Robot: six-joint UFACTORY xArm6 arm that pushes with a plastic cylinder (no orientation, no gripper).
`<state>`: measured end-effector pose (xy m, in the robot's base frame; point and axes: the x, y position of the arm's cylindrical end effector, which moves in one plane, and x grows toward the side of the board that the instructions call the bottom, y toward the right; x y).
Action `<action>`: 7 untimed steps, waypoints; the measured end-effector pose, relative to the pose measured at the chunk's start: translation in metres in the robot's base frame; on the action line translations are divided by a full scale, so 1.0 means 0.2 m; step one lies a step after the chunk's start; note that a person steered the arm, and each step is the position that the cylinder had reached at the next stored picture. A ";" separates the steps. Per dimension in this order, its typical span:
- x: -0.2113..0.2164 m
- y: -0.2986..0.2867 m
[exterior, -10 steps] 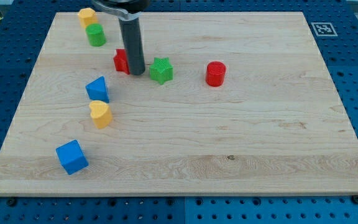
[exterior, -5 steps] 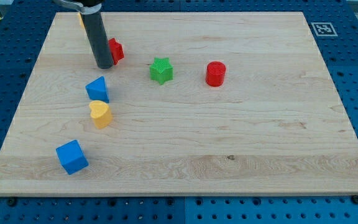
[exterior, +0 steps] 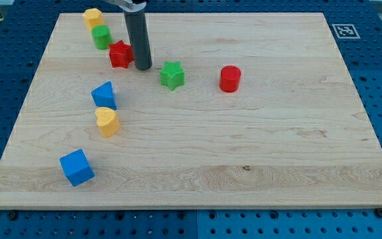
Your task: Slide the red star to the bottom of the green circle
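Observation:
The red star lies on the wooden board near the view's top left, just below and to the right of the green circle. The two blocks are close, almost touching. My tip stands just right of the red star, about level with its lower edge. The dark rod rises from the tip out of the view's top.
A yellow block sits above the green circle. A green star is right of my tip and a red cylinder further right. A blue block, a yellow heart and a blue cube lie lower left.
The red star has moved up and left, from beside the green star to just below right of the green circle. My tip swung left of the star, then back to its right.

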<state>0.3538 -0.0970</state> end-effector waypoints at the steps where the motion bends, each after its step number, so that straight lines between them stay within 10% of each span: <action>1: 0.00 -0.04; 7: -0.08 -0.21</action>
